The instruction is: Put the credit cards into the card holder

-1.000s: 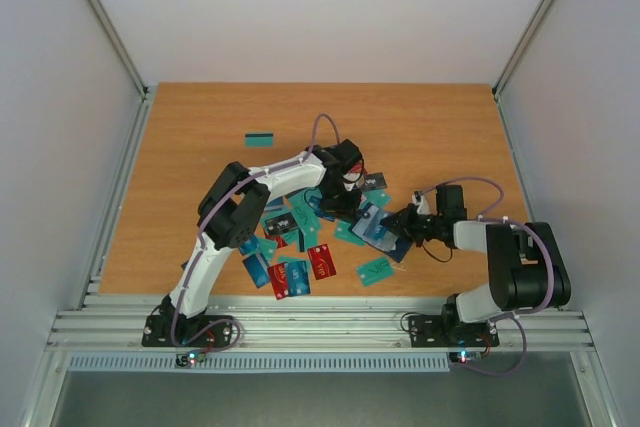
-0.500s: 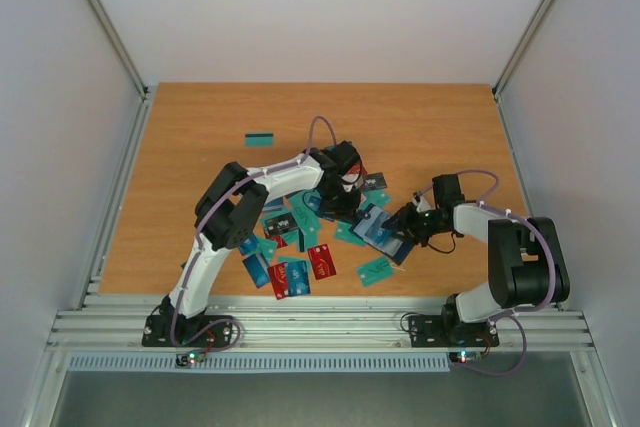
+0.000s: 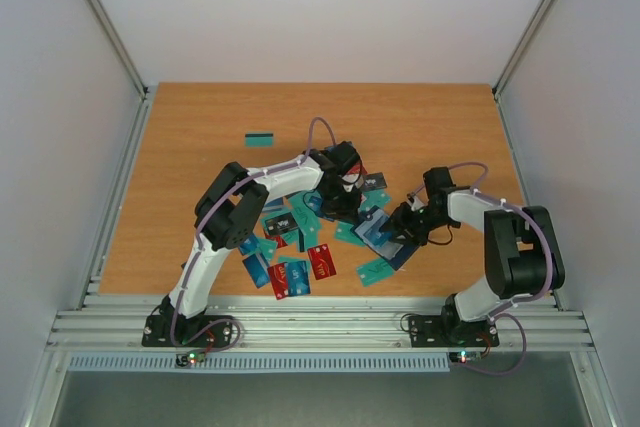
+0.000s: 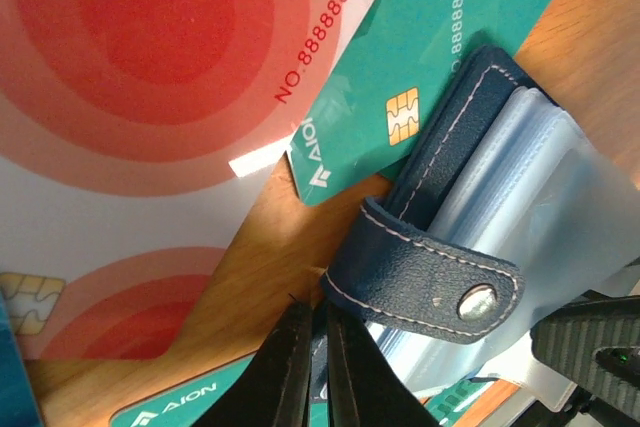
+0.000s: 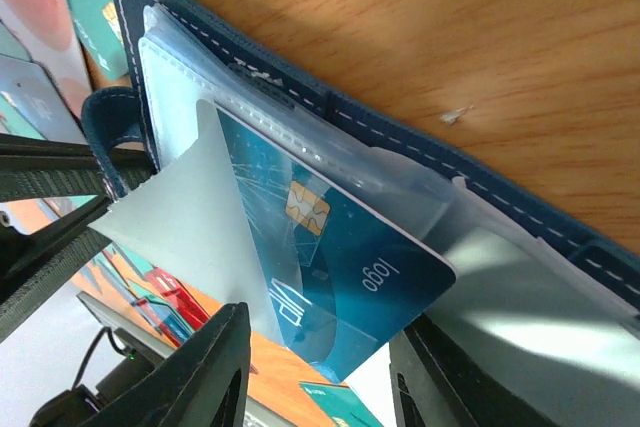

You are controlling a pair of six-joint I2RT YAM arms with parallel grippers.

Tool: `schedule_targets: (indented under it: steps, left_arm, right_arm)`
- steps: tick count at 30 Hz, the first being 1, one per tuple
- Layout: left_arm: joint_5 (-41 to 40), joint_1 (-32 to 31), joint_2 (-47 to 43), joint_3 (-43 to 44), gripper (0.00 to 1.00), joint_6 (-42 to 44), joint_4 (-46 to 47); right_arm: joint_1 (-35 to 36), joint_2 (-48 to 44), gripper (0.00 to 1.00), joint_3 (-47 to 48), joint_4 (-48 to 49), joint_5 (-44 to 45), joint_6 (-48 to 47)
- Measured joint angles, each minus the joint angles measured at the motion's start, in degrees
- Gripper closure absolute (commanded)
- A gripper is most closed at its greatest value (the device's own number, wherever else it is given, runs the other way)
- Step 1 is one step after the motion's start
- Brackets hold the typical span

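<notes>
Wooden table (image 3: 200, 167) between pale walls, with credit cards (image 3: 290, 272) scattered at its middle. Left gripper (image 4: 315, 332), fingers pressed together, sits just beside the clasp tab (image 4: 430, 282) of the open card holder (image 3: 388, 239), right of the pile. Right gripper (image 5: 315, 377), fingers spread, straddles a blue card (image 5: 340, 257) partly tucked in the holder's clear sleeve (image 5: 190, 207).

Orange-brown wooden tabletop (image 3: 200, 147) enclosed by plain white walls (image 3: 320, 7); ridged silver aluminium rails (image 3: 320, 325) along the near edge, grey metal struts (image 3: 107, 17) at back corners.
</notes>
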Motion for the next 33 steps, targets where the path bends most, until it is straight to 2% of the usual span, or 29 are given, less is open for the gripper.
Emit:
schedule_targets:
  steps: [7, 17, 33]
  left_arm:
    - [0.59, 0.04, 0.00, -0.37, 0.93, -0.81, 0.92]
    - [0.83, 0.04, 0.00, -0.37, 0.93, -0.98, 1.03]
    - [1.09, 0.04, 0.00, -0.37, 0.93, -1.62, 1.07]
  right_arm:
    - [1.88, 2.91, 0.54, 4.68, -6.21, 3.06, 0.07]
    - [6.05, 5.92, 0.52, 9.46, -10.78, 5.49, 1.51]
    - [7.15, 12.61, 0.55, 16.85, -18.12, 6.38, 5.16]
